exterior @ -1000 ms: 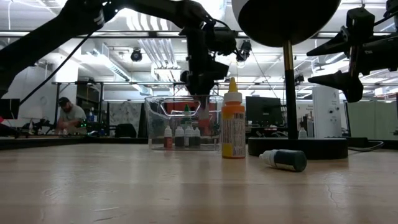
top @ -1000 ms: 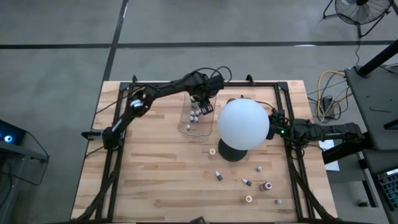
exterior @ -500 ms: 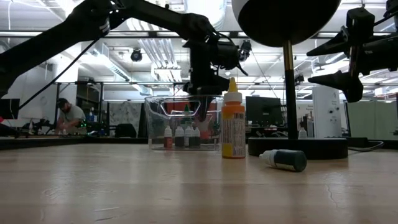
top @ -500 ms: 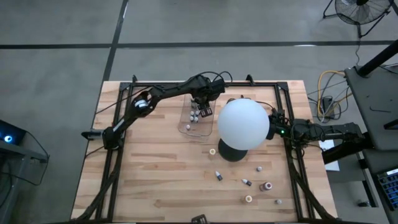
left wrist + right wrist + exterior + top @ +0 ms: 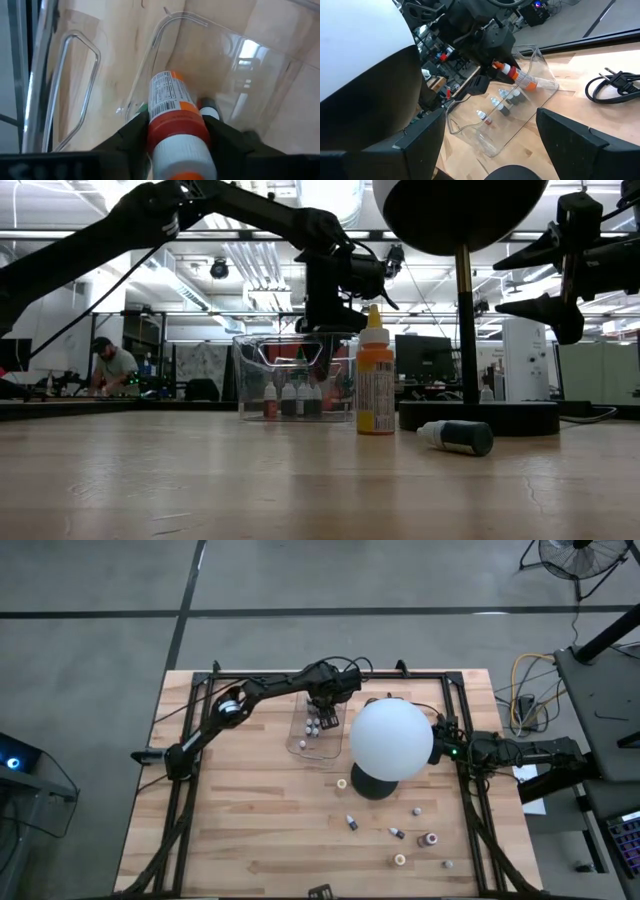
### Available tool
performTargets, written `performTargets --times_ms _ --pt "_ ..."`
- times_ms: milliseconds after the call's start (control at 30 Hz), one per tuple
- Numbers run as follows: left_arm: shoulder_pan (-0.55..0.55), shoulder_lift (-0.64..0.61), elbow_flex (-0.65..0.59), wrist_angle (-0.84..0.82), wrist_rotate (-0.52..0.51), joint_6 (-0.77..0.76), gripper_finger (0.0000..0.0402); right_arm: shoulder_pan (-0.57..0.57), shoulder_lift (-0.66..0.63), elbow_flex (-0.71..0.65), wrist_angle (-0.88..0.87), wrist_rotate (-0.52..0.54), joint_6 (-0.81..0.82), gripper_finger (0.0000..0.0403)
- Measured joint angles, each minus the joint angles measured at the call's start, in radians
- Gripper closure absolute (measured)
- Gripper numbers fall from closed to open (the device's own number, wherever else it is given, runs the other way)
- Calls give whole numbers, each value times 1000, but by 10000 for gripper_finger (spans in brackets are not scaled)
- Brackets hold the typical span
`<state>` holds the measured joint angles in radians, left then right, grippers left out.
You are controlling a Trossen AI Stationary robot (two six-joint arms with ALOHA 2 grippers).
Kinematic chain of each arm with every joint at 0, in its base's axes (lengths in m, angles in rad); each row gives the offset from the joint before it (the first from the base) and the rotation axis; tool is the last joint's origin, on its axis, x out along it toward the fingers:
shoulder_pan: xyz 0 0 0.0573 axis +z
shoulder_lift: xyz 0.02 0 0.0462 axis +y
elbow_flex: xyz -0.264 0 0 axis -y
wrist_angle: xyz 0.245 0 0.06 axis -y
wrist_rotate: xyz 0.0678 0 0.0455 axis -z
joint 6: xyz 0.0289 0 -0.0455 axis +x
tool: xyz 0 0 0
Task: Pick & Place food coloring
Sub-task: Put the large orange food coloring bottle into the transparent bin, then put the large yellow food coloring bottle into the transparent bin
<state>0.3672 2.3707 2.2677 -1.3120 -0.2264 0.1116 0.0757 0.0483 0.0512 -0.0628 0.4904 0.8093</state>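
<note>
**Left wrist view: bottle pointing down into the tray**

You are looking at an orange-labelled food coloring bottle [image 5: 175, 117] sitting between the left gripper [image 5: 176, 145] fingers, its long axis running straight out from the claw toward the floor of the clear tray [image 5: 240, 65]. The fingers are flanking the bottle closely; whether they are gripping or releasing, you cannot tell. The right gripper [image 5: 485, 150] is waiting wide open, well apart.
</note>
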Motion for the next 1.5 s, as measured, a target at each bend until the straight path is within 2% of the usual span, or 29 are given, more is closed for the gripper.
performTargets --times_ms 133,267,533,867,1100,1500 --pt "0 0 0 -5 0 7 193 0 0 0 0 0 0 101" --pt "0 0 0 -5 0 12 173 0 0 0 0 0 0 101" --pt "-1 -19 5 2 -12 19 169 0 0 0 0 0 0 101" --pt "-6 -19 72 -35 -168 53 168 0 0 0 0 0 0 101" --pt "-18 -50 84 -70 -166 42 168 0 0 0 0 0 0 101" --pt "-76 -189 69 -202 -142 -145 168 0 3 0 1 2 0 101"
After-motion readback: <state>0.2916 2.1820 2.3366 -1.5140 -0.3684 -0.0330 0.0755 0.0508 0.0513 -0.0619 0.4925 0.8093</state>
